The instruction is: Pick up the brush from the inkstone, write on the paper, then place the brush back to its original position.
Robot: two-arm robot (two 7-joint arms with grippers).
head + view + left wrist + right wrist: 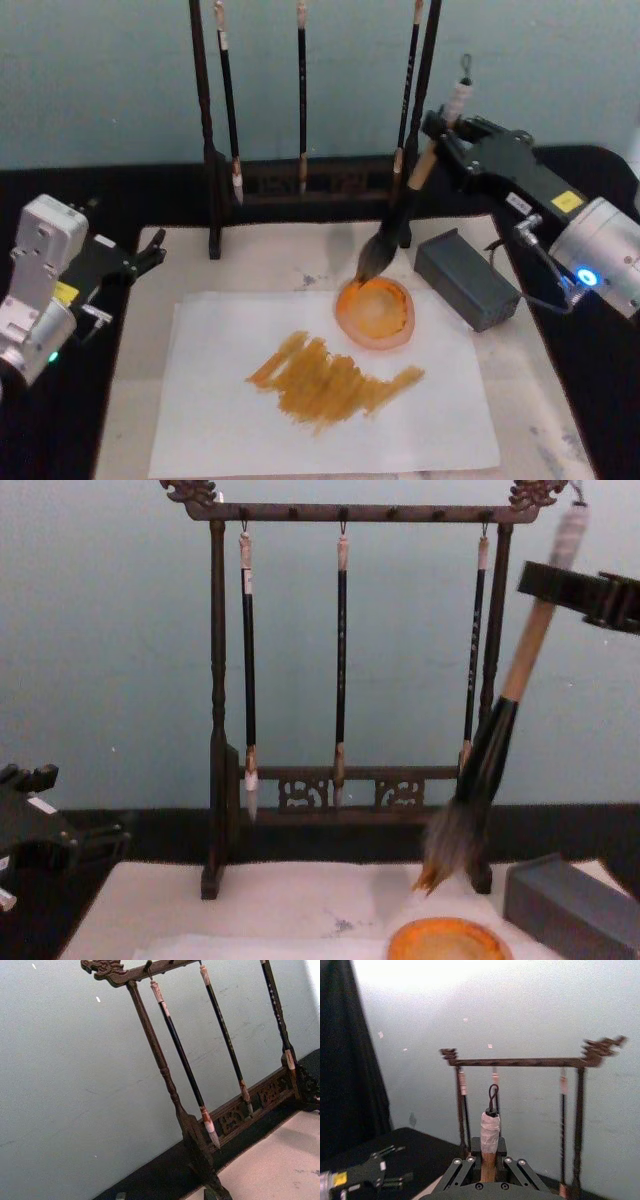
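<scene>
One black-covered desk [170, 200] carries all items. A cream mat [260, 265] covers its centre. The paper [250, 420] lies flat on the mat in the lower centre of the head view, with a patch of orange-brown strokes [330, 380] across its middle. A dark wooden rack [215, 680] stands at the far edge of the mat, with three thin black brushes [341, 660] hanging from its top bar.

The right pincer [440, 135], in the upper right of the head view, is clenched on the pale wood handle of the brush [412, 175], just below its white-wrapped end. The brush is tilted, with the loop end toward the upper right and the bristles toward the frame centre. In the chest view the bristle tip hangs just above the far rim of an orange dish [375, 312], not touching it. The dish rests on the upper right corner of the paper. A grey box [465, 278] sits just right of the dish.

The left pincer [152, 252] is released, fingers parted, at the left edge of the mat, well apart from the brush.
</scene>
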